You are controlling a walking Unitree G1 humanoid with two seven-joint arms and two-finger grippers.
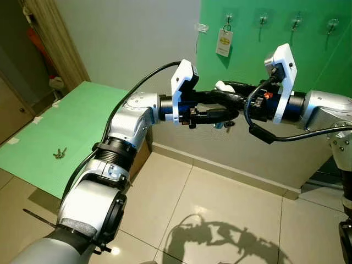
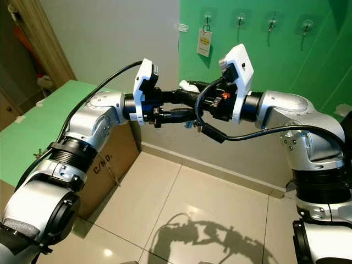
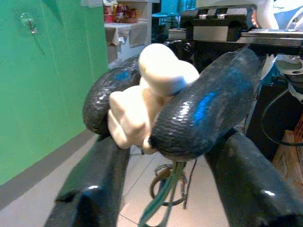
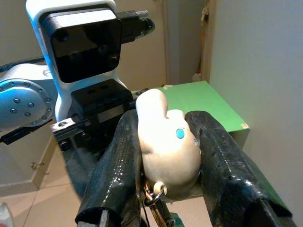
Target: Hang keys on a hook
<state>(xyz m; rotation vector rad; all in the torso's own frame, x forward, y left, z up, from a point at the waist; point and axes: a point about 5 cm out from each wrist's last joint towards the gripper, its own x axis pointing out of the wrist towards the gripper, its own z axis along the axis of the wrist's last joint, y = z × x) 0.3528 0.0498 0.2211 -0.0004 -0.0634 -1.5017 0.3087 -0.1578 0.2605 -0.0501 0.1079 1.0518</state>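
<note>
Midway across the room, the robot's 2 hands meet fingertip to fingertip before the green wall. The right hand (image 4: 165, 175) is clamped on the white charm (image 4: 166, 146) of the keys (image 3: 165, 198), which dangle beneath; the left hand (image 3: 165, 189) has its fingers spread either side, closed on nothing. This looks like a handover. Next, one hand must carry the ring up to a free hook (image 1: 263, 20). Spare keys (image 1: 59, 153) lie on the table (image 1: 82, 115).

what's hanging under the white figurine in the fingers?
Under the white figurine, held between the right gripper fingers, hang a key ring and a green strap. The keys themselves dangle in the open below the gripper fingers.
</note>
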